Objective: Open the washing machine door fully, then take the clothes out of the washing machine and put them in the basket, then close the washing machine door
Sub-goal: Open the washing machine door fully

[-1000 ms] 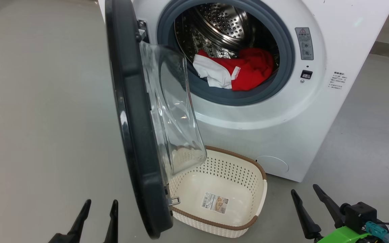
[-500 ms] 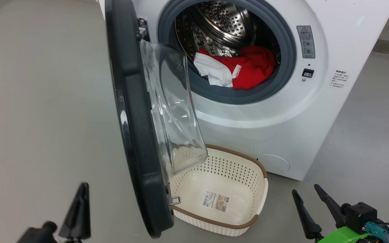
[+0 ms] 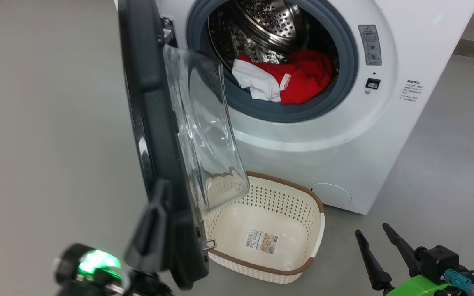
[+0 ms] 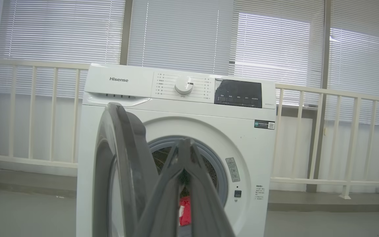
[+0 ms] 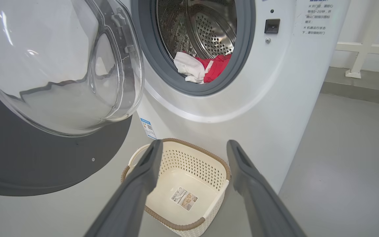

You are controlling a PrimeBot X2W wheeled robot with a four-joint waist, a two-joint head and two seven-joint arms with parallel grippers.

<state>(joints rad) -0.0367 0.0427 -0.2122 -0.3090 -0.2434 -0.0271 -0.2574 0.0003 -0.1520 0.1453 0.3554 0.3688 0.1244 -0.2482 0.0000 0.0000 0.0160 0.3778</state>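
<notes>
Left gripper [image 3: 161, 190], fingers clenched together, low at the free edge of the open washing machine door [image 3: 146, 102]; right gripper [image 3: 372, 229] spread wide. Beyond, the basket [image 3: 261, 269] stands before the washing machine [image 3: 344, 144], the clothes [image 3: 294, 80] in its drum.

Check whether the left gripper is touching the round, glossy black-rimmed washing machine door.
Cannot tell. The head view has the left gripper overlapping the door's rim; the left wrist view puts it beside that rim. Neither shows contact or a gap.

WM door [image 3: 154, 123] ajar, clothes [image 3: 298, 82] inside, basket [image 3: 270, 199] below
</notes>
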